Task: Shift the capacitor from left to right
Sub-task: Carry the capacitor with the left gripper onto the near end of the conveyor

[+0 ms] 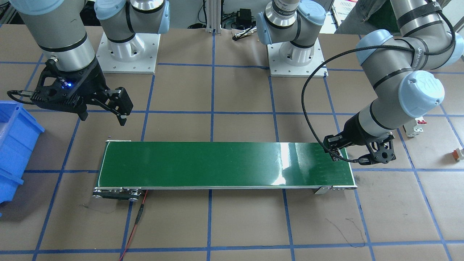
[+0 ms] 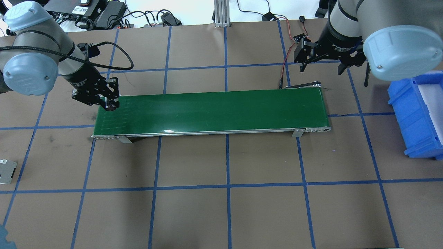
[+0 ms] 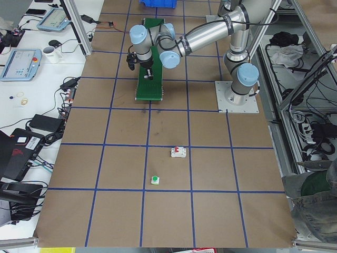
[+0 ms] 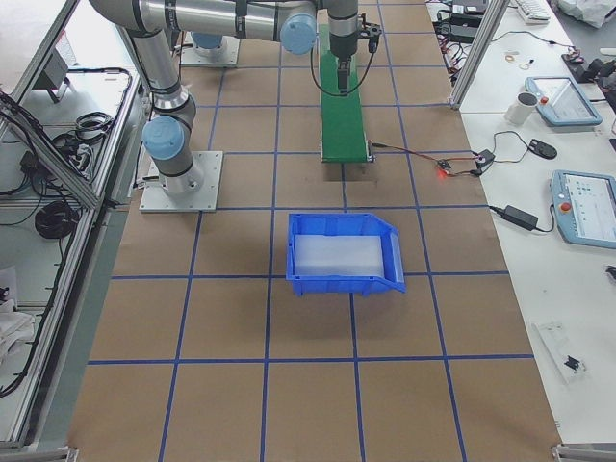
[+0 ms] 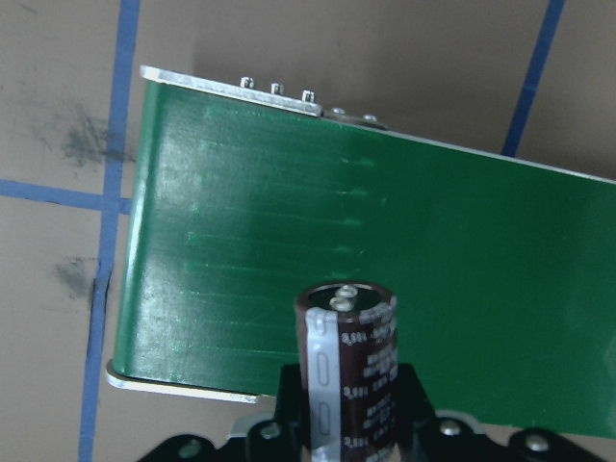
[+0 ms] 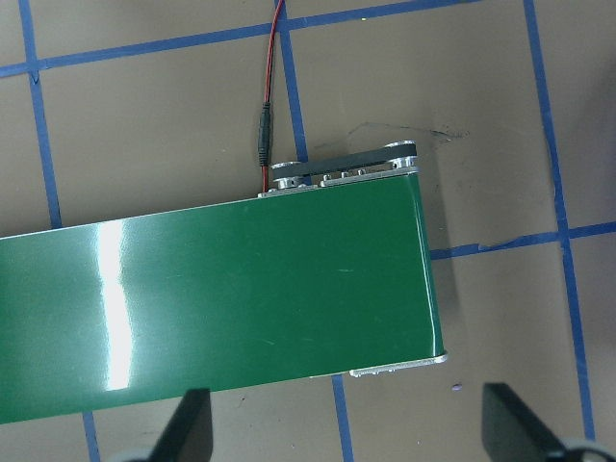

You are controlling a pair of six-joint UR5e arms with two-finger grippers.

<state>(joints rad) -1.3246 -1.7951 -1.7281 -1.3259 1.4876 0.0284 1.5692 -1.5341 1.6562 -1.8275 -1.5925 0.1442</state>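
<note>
The capacitor [image 5: 348, 356], a dark stubby cylinder with two silvery terminals on its black end face and pale markings, is held in my left gripper [image 5: 348, 414], which is shut on it. The left gripper [image 2: 110, 103] hangs just over the left end of the green conveyor belt [image 2: 214, 110]; in the front view the gripper [image 1: 338, 154] is at the belt's right end. The capacitor does not touch the belt. My right gripper [image 2: 320, 64] is open and empty, above the table behind the belt's right end [image 6: 289, 289]. Its fingertips [image 6: 192, 423] stand wide apart.
A blue bin [image 2: 418, 114] stands on the table to the right of the belt. A white breaker with red switches [image 1: 415, 127] and a small white-and-orange block [image 1: 459, 154] lie on the table beyond the belt's left end. A red wire [image 6: 272, 87] runs from the belt's motor end.
</note>
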